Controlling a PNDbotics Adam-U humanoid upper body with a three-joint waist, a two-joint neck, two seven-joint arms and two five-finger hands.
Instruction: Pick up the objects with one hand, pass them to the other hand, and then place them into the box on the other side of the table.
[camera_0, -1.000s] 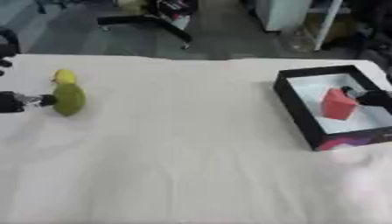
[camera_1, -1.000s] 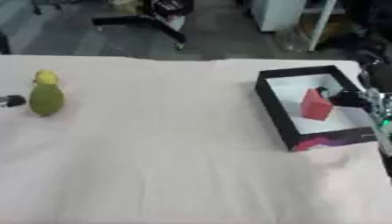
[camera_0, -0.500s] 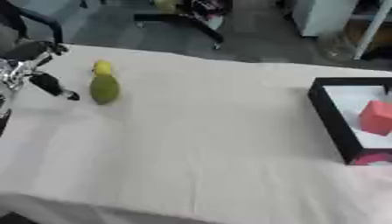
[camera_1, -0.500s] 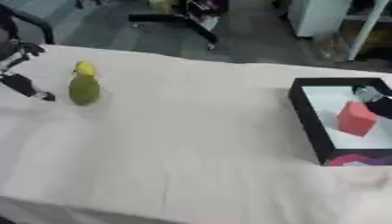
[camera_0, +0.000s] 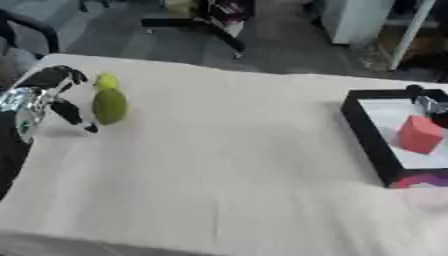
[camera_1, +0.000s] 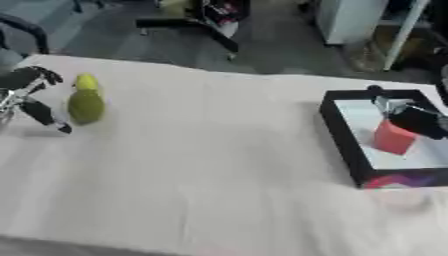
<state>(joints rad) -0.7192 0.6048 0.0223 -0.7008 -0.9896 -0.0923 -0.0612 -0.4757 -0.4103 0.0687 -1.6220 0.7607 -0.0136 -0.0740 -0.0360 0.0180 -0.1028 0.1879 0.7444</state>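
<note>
I see the green object (camera_0: 109, 102) just right of my left hand (camera_0: 51, 97), whose fingers are spread open, untouched.

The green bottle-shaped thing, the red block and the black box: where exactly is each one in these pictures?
green bottle-shaped thing (camera_0: 109, 106), left eye view, on its rounded green body.
red block (camera_0: 421, 134), left eye view, on its front face.
black box (camera_0: 366, 137), left eye view, on its near-left wall.
</note>
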